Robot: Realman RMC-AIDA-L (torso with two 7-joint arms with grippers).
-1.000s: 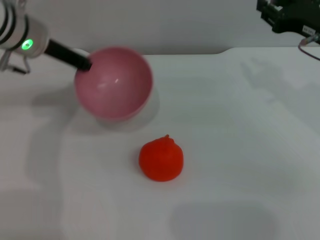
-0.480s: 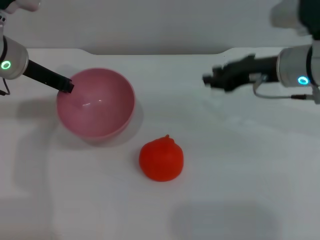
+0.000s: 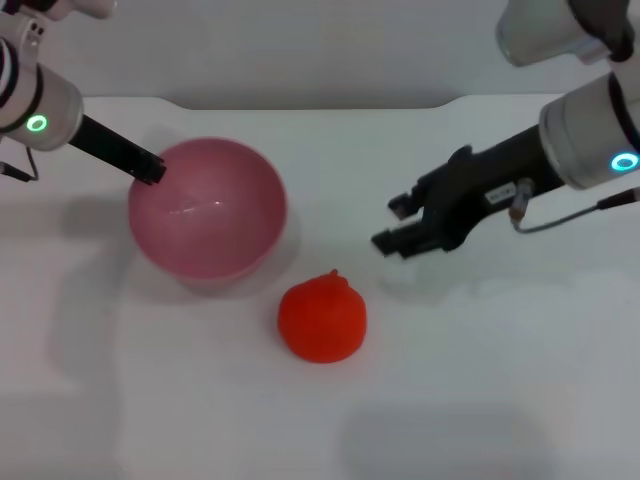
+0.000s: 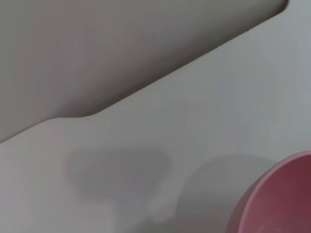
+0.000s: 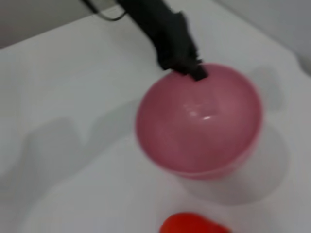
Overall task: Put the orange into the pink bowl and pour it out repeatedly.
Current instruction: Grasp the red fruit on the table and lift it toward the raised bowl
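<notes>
One orange (image 3: 322,320); one pink bowl (image 3: 207,208); two grippers.

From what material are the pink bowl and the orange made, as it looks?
Pink bowl: probably glossy plastic; smooth walls carry small bright highlights. Orange: matte, slightly lumpy skin in an even red-orange; real fruit or a plastic model, the look leaves it open.

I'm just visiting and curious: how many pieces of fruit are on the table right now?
1. A single orange lies on the white table, just outside the pink bowl, nearer the robot. The bowl looks empty, and no other fruit shows in any view.
</notes>
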